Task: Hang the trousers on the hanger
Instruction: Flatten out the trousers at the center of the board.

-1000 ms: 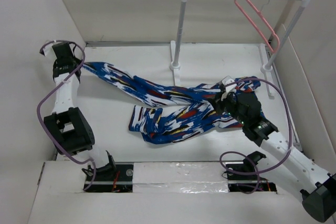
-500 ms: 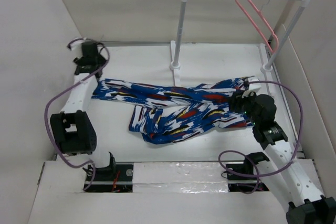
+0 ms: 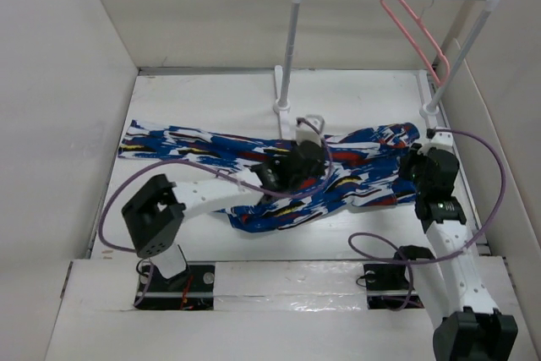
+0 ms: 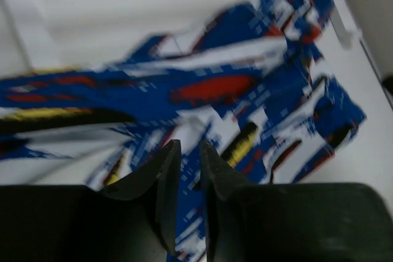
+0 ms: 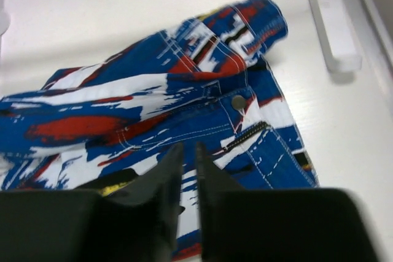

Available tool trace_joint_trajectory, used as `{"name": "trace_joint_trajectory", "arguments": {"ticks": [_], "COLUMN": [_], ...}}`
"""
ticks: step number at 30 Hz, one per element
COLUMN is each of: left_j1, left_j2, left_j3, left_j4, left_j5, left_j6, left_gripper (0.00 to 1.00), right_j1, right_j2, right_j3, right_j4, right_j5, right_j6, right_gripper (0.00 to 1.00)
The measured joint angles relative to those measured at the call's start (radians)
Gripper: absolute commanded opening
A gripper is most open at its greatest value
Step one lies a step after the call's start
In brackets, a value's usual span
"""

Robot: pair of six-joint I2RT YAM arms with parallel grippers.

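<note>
The blue splashed trousers (image 3: pixel 211 143) lie flat across the table, legs to the left, waist to the right. They also fill the left wrist view (image 4: pixel 215 90) and the right wrist view (image 5: pixel 153 96), where the waist button and zip show. The pink hanger (image 3: pixel 418 33) hangs on the silver rail at the back right, clear of both arms. My left gripper (image 3: pixel 311 158) hovers over the middle of the trousers, its jaws (image 4: pixel 188 148) nearly closed with nothing between them. My right gripper (image 3: pixel 423 162) is over the waist end, jaws (image 5: pixel 189 150) nearly closed and empty.
The white-posted rack (image 3: pixel 290 48) stands at the back, its feet on the table; one foot (image 5: pixel 325 23) lies just right of the waist, another post foot (image 4: pixel 21 23) behind the legs. White walls close in on the left, right and back.
My left gripper let go of the trouser leg at the far left and swung across to the middle. My right gripper drew the waist right, released it and pulled back. The trousers now lie stretched out.
</note>
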Motion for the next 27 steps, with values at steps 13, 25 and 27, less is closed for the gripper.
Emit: {"name": "trace_joint_trajectory", "arguments": {"ticks": [13, 25, 27], "left_j1": [-0.246, -0.226, -0.226], "left_j2": [0.308, 0.452, 0.463], "left_j3": [0.005, 0.107, 0.108], "left_j4": [0.192, 0.238, 0.240], "left_j5": [0.052, 0.140, 0.140], "left_j6": [0.097, 0.110, 0.116], "left_gripper": [0.61, 0.61, 0.61], "right_j1": [-0.283, -0.451, -0.451], "right_j2": [0.268, 0.676, 0.721], "right_j3": [-0.002, 0.061, 0.075], "right_j4": [0.177, 0.420, 0.468], "right_j5": [-0.108, -0.345, -0.389], "right_j6": [0.118, 0.181, 0.191], "right_gripper": [0.54, 0.63, 0.63]}}
